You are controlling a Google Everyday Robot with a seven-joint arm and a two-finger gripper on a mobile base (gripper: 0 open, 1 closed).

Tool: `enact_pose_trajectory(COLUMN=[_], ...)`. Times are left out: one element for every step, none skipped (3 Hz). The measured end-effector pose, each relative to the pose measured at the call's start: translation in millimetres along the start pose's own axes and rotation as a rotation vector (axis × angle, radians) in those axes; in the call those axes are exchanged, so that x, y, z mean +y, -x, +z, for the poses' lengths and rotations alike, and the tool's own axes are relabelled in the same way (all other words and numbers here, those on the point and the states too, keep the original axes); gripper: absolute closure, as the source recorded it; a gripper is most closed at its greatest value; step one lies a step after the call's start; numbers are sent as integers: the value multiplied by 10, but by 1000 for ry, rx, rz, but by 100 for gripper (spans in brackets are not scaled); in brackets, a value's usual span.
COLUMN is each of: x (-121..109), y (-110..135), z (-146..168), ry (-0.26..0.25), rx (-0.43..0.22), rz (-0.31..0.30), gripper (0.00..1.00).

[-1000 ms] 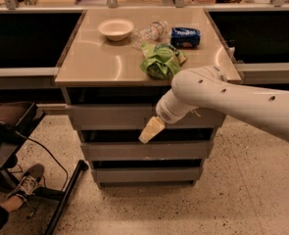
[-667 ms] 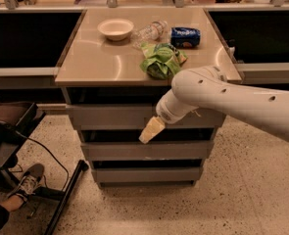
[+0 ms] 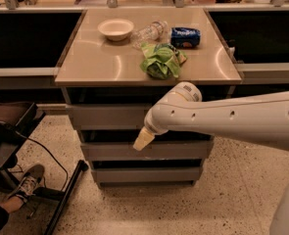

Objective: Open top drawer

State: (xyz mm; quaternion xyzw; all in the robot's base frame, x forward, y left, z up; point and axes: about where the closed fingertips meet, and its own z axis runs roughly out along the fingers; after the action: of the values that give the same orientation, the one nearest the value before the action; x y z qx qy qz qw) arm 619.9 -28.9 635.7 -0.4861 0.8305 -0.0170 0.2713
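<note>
Speckled flooring (image 3: 222, 199) is seen below. The gripper (image 3: 144, 140) is positioned just under the top drawer (image 3: 105, 116), whose front runs sideways (left to right) directly above it; the gripper state cannot be told

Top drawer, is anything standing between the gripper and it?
Nothing visible does. The gripper hangs just under the lower edge of the top drawer, near its middle, with only air between them.
</note>
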Motion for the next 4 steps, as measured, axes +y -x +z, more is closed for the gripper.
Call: enact_pose_trajectory(x=[-1,-131,-463,-463], y=[0,13,252,252], z=[0,19,304,304], ry=[0,-25,-73,-73], rx=[0,-20,-66,-66], rz=[0,9,-16,-16], gripper=[0,0,0,0])
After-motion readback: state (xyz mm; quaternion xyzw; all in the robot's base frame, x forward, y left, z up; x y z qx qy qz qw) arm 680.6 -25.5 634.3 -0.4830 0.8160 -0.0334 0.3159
